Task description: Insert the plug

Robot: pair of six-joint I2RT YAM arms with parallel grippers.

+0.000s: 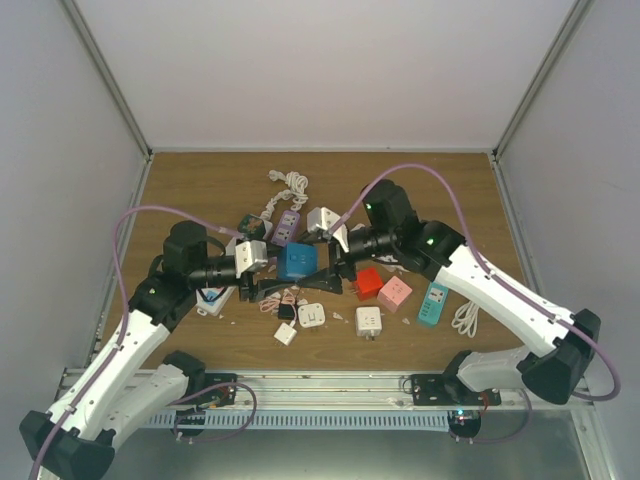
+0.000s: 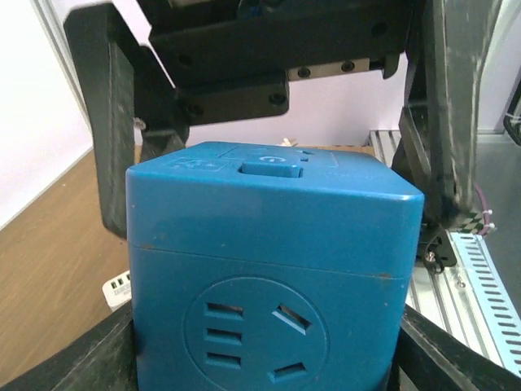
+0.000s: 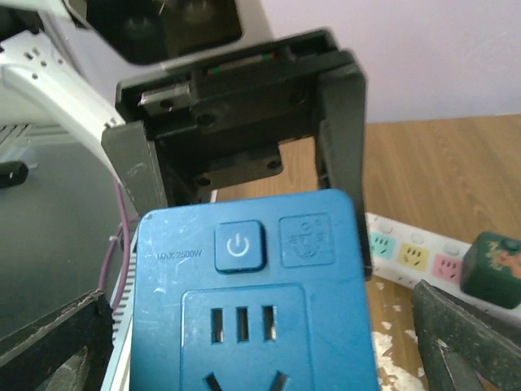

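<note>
A blue socket cube with a power button is held above the table's middle, between the two arms. My left gripper is shut on it, and its black fingers press the cube's two sides. My right gripper faces it from the opposite side and is open wide. Its fingers stand on either side of the cube, apart from it. In the right wrist view the cube's button face is turned toward me. The plug is hidden in every view.
Below the cube lie a red cube, a pink cube, a teal strip and white adapters. A white power strip and a green cube lie to the left. White cords and a purple adapter lie behind.
</note>
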